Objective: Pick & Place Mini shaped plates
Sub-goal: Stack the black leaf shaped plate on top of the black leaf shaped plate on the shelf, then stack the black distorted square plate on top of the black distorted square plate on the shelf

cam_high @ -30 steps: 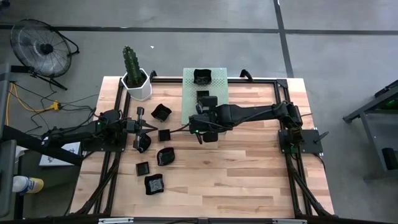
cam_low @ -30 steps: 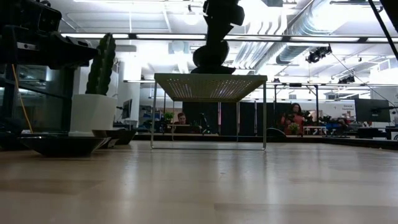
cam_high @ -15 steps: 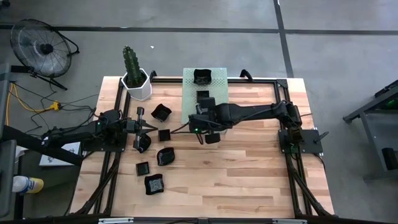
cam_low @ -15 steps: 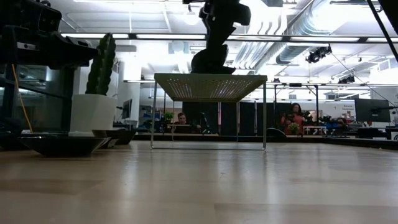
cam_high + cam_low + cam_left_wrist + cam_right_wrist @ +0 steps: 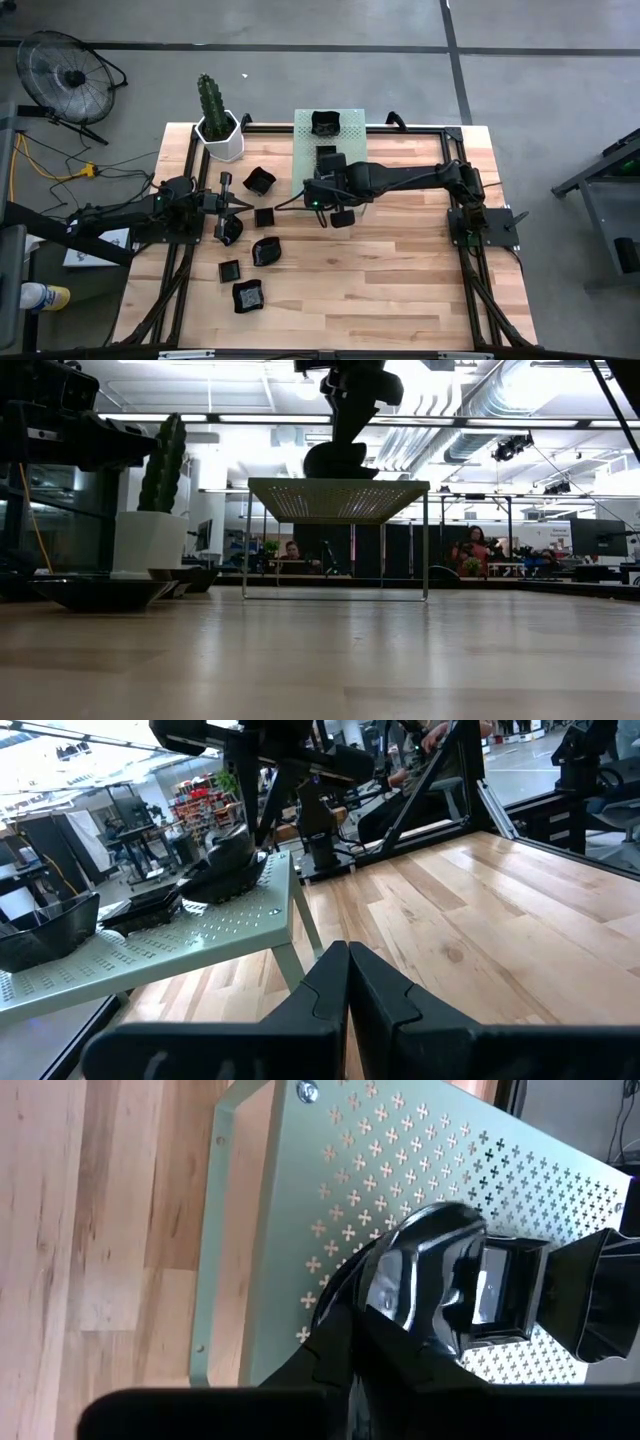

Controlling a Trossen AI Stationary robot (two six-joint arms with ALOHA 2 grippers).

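Note:
My right gripper [image 5: 318, 190] reaches over the near part of the pale green perforated stand [image 5: 350, 140] and is shut on a glossy black mini plate [image 5: 425, 1270], which shows in the low view as a dark plate [image 5: 340, 461] at the stand's top. Two more plates [image 5: 325, 124] [image 5: 326, 155] sit on the stand. Several black plates [image 5: 259, 181] [image 5: 266, 250] [image 5: 247, 295] lie on the wooden table's left half. My left gripper [image 5: 228, 206] waits shut and level at the table's left, touching nothing. My right gripper pinches the plate's rim [image 5: 372, 1302] between its two fingers, coming from above and slanting down from the table's right. The plate lies nearly level below the fingers, its underside [image 5: 340, 476] at the stand's top; whether it rests there I cannot tell.
A white hexagonal cactus pot [image 5: 220, 135] stands at the table's far left corner. The stand rests on thin legs [image 5: 425, 545] with open room beneath. Bare wood [image 5: 400, 270] spreads over the near and right parts of the table. People sit in the room behind [image 5: 475, 550].
My right gripper has rolled at the wrist while staying over the stand. The plate it holds has tipped from tilted toward level and come down to the stand's top.

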